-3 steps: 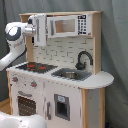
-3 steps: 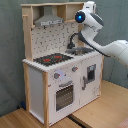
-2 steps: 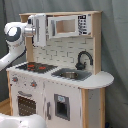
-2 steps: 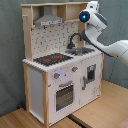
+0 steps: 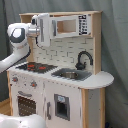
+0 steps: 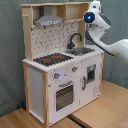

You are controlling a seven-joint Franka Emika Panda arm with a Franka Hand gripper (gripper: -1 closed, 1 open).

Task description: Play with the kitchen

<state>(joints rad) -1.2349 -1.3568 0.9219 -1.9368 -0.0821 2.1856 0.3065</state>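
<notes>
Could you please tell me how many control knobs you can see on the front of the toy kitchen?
2: both sit on the panel under the hob in the second exterior view, a left knob and a right knob; others may be hidden.

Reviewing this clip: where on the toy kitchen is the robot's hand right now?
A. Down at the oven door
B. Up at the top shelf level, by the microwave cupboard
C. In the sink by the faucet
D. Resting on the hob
B: in the first exterior view the hand is up beside the microwave cupboard, well above the hob and sink.
</notes>
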